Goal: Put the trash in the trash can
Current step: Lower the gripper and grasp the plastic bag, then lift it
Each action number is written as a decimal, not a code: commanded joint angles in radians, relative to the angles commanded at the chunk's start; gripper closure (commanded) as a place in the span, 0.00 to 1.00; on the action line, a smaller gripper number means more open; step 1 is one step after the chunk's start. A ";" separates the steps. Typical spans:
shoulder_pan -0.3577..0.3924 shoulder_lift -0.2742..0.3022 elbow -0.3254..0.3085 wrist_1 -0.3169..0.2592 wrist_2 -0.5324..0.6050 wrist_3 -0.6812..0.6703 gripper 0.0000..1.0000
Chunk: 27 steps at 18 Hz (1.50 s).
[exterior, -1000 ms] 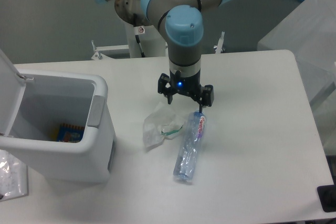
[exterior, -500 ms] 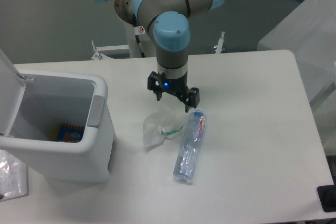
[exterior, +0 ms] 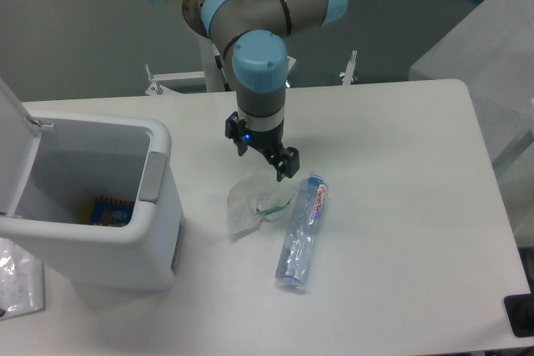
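Observation:
The trash lies on the white table as two pieces. A crumpled clear wrapper (exterior: pixel 256 204) with a green bit rests left of a crushed clear bottle (exterior: pixel 304 229) with a white-pink label. My gripper (exterior: pixel 261 158) hangs just above and behind the wrapper, open, with nothing between its fingers. The trash can (exterior: pixel 158 206), a white bin with a grey side panel, stands at the left with its lid (exterior: pixel 15 147) swung up. A colourful item lies on its bottom.
A clear plastic bag (exterior: pixel 18 283) lies at the table's front left corner beside the bin. A dark object (exterior: pixel 521 314) sits at the front right edge. The arm's base stands behind the table's far edge.
The gripper has moved left and slightly back, from above the bottle's top end to above the wrapper. The trash pieces have not moved.

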 joint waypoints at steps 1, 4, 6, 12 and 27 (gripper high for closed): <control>0.000 -0.003 0.000 0.000 0.000 0.000 0.00; 0.000 -0.009 0.003 0.002 0.000 -0.002 0.17; 0.000 -0.009 0.003 0.000 0.000 -0.003 0.46; 0.000 -0.009 0.012 -0.005 0.005 -0.008 1.00; 0.043 0.006 0.181 -0.017 -0.047 -0.181 1.00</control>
